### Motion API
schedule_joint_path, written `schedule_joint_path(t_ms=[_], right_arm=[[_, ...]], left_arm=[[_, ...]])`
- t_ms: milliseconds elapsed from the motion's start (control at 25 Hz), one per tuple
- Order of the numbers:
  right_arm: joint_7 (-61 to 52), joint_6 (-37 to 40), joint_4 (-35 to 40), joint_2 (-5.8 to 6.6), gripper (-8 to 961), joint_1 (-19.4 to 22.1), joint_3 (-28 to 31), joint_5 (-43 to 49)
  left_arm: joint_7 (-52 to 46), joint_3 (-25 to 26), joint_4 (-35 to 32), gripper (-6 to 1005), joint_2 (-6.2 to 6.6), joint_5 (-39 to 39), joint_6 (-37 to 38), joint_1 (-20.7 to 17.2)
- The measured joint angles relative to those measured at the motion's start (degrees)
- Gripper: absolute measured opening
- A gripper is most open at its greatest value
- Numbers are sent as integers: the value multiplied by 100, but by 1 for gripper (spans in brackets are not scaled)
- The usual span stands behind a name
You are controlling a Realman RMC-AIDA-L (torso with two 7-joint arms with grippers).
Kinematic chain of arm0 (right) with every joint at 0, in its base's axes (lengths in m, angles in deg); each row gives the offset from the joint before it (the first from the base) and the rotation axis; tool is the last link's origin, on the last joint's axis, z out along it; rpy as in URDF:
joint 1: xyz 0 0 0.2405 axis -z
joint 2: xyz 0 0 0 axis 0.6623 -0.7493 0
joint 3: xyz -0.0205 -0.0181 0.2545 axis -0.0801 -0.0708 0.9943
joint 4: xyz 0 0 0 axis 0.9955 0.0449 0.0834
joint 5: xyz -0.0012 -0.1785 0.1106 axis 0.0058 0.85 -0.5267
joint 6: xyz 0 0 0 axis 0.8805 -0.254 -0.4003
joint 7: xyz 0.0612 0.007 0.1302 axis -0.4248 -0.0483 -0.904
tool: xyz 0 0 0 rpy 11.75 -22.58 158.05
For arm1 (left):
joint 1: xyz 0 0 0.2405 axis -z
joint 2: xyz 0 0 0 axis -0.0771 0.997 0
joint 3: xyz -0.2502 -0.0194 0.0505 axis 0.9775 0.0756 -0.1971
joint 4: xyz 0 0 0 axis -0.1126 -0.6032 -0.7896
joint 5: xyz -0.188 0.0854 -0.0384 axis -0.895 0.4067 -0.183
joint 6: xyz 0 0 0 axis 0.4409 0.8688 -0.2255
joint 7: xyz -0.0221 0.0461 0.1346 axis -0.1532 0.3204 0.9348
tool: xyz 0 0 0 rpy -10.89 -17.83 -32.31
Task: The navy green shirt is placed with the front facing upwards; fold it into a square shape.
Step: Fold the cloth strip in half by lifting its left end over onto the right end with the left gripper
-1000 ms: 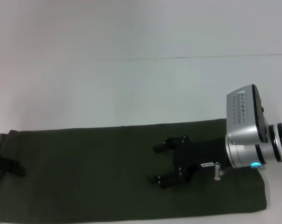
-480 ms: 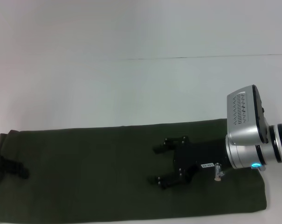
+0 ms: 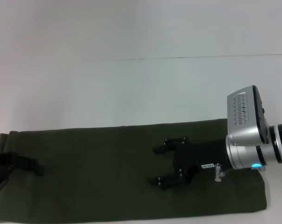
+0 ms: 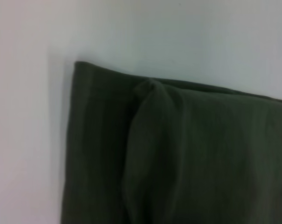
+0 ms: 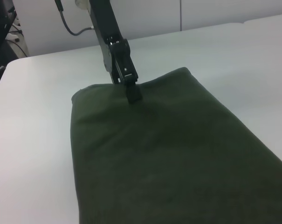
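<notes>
One navy green shirt (image 3: 108, 172) is seen, folded into a long band that lies flat across the near part of one white table (image 3: 131, 88). No print, collar or label is shown on the upward face. Two grippers are counted.

The right gripper (image 3: 159, 164) is held over the right half of the band, its two black fingers (image 3: 170, 143) spread apart with nothing between them; whether they touch the cloth cannot be told. The left gripper (image 3: 26, 164) is placed at the band's left end, reaching in over the cloth from the table's left side. In the right wrist view the same left gripper (image 5: 131, 91) is seen with its tip down on the cloth near that end's edge, but whether its fingers are apart or together cannot be told.

The band's far long edge is straight. At the left end a rounded fold is seen in the left wrist view, set in from the shirt's (image 4: 178, 154) corner. The right end is square. Bare table is left beyond the far edge and past both ends; the near edge is close to the bottom of the head view.
</notes>
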Motion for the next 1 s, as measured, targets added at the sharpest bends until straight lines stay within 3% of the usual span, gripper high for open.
schedule_joint_path(t_ms=[480, 1000], right_arm=[[0, -5, 0, 0, 915, -6, 0, -29], [0, 17, 0, 0, 916, 6, 0, -29]], left_arm=[[-255, -30, -61, 786, -74, 1, -199, -26], [-339, -58, -68, 431, -98, 38, -261, -45]])
